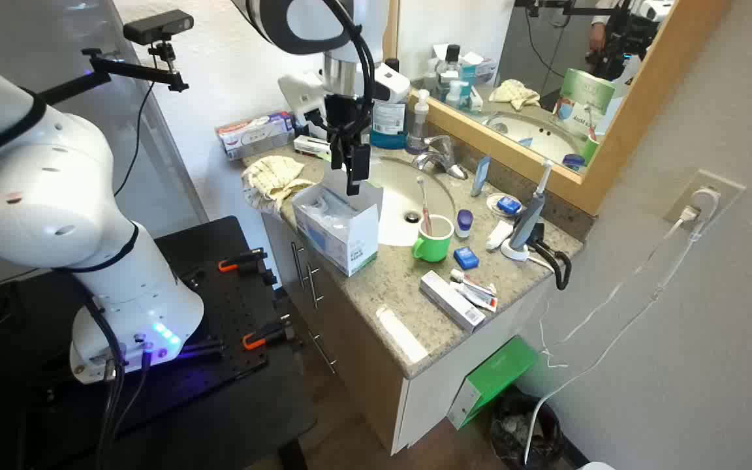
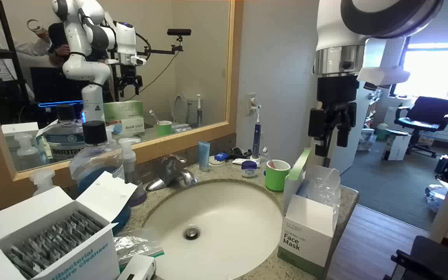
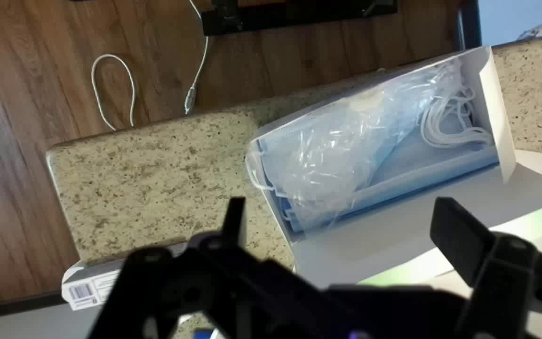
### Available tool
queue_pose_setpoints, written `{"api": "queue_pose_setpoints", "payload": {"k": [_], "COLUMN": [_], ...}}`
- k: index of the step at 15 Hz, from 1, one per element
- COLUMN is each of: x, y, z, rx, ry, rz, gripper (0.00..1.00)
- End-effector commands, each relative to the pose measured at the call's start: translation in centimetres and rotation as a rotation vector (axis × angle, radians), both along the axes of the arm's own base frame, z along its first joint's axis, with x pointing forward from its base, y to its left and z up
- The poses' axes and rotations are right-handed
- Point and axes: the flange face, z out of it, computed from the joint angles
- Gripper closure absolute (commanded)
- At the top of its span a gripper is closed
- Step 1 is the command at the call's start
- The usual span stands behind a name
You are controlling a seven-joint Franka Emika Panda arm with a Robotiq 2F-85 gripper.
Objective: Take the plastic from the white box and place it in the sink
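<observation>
The white face mask box [image 1: 330, 235] stands open on the counter beside the sink [image 1: 397, 225]. Both also show in an exterior view, box [image 2: 305, 243] and sink [image 2: 228, 217]. Clear crinkled plastic [image 3: 332, 165] lies inside the box on blue masks [image 3: 421, 165] in the wrist view. The plastic also rises at the box opening in an exterior view [image 2: 323, 184]. My gripper [image 1: 352, 183] is above the box, pointing down, also in an exterior view [image 2: 331, 146]. In the wrist view its fingers [image 3: 339, 207] are wide apart with nothing between them.
A green cup [image 1: 433, 247] with a toothbrush stands at the sink's edge near the box. The faucet [image 1: 441, 156] and mirror frame [image 1: 513, 140] are behind the sink. A cloth [image 1: 275, 176] lies beside the box. A cleanser box [image 2: 60, 237] stands across the sink.
</observation>
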Motion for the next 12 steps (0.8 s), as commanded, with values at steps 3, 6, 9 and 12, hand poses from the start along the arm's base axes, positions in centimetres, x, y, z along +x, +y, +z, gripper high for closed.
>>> {"api": "queue_pose_setpoints", "payload": {"k": [3,6,9,12], "x": [0.01,0.01,0.01,-0.12], "y": [-0.01,-0.01,-0.01,0.17], "z": [0.03,0.03,0.03,-0.08], "rx": [0.0,0.0,0.0,-0.01], "ry": [0.001,0.001,0.001,-0.01], "rz": [0.0,0.0,0.0,-0.004], "gripper": [0.0,0.0,0.0,0.0]}}
